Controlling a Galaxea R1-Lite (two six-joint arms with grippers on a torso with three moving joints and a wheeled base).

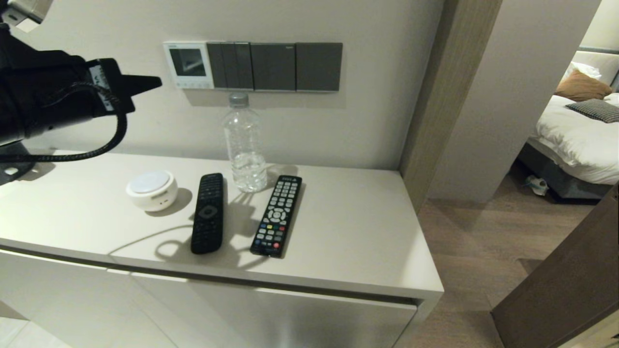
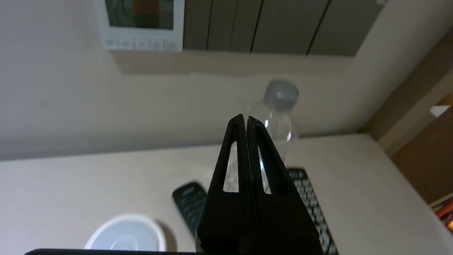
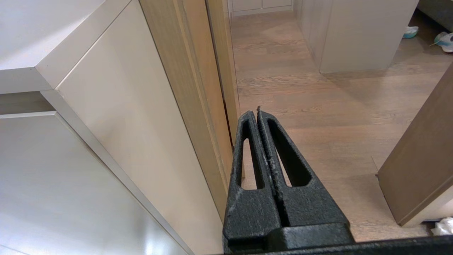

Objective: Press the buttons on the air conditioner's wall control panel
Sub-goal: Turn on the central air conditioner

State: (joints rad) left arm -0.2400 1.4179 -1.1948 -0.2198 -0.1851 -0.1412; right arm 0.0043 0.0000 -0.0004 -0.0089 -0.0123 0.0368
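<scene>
The air conditioner's wall control panel (image 1: 188,65) is a small white square with a dark screen, on the wall at the left end of a row of dark grey switch plates. Its buttons (image 1: 193,84) are a row of tiny pale keys under the screen. They also show in the left wrist view (image 2: 139,43), below the panel's screen (image 2: 139,14). My left gripper (image 1: 157,83) is shut and empty, raised in the air just left of the panel, level with the buttons, apart from the wall. It shows in its own view (image 2: 246,118). My right gripper (image 3: 257,112) is shut and parked low beside the cabinet.
Dark grey switch plates (image 1: 274,66) sit right of the panel. On the white cabinet top (image 1: 348,227) stand a clear water bottle (image 1: 244,145), a black remote (image 1: 208,212), a remote with coloured keys (image 1: 277,215) and a round white device (image 1: 151,189). A doorway opens to the right.
</scene>
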